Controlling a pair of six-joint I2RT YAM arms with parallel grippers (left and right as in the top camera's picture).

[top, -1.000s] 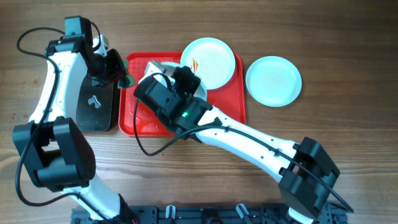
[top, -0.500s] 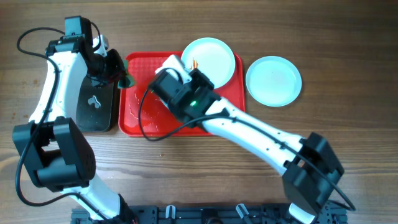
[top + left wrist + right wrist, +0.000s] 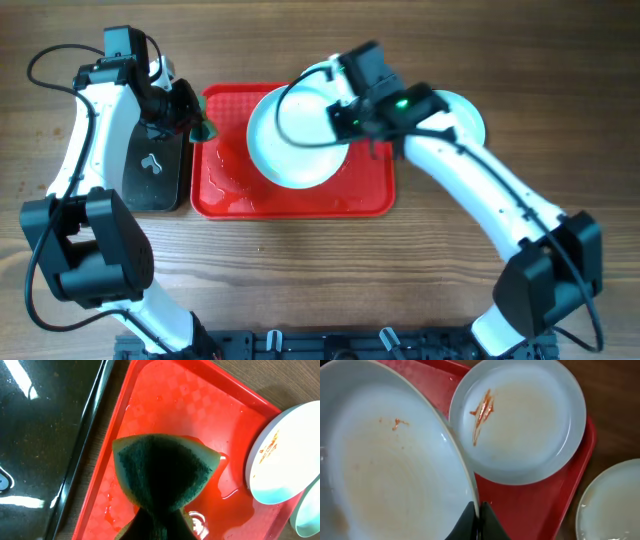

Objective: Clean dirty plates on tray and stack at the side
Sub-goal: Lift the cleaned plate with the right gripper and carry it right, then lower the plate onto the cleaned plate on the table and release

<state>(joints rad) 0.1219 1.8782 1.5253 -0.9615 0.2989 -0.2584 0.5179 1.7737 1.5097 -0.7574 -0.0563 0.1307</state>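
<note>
My right gripper (image 3: 345,118) (image 3: 479,512) is shut on the rim of a pale plate (image 3: 295,140) (image 3: 380,465) and holds it tilted above the red tray (image 3: 230,190) (image 3: 520,505). This plate carries a small orange speck. A second plate (image 3: 520,425) with an orange smear lies at the tray's back right; it also shows in the left wrist view (image 3: 285,455). A third plate (image 3: 468,128) (image 3: 615,505) lies on the table right of the tray. My left gripper (image 3: 193,118) (image 3: 160,527) is shut on a green sponge (image 3: 160,467) above the wet tray's (image 3: 165,405) left edge.
A black tray (image 3: 155,165) (image 3: 45,435) lies on the table just left of the red tray, under my left arm. Water pools on the red tray's surface. Bare wooden table surrounds both trays.
My right gripper has swung the plate right and lowered it a little, turning the arm round. The left arm and sponge have not moved.
</note>
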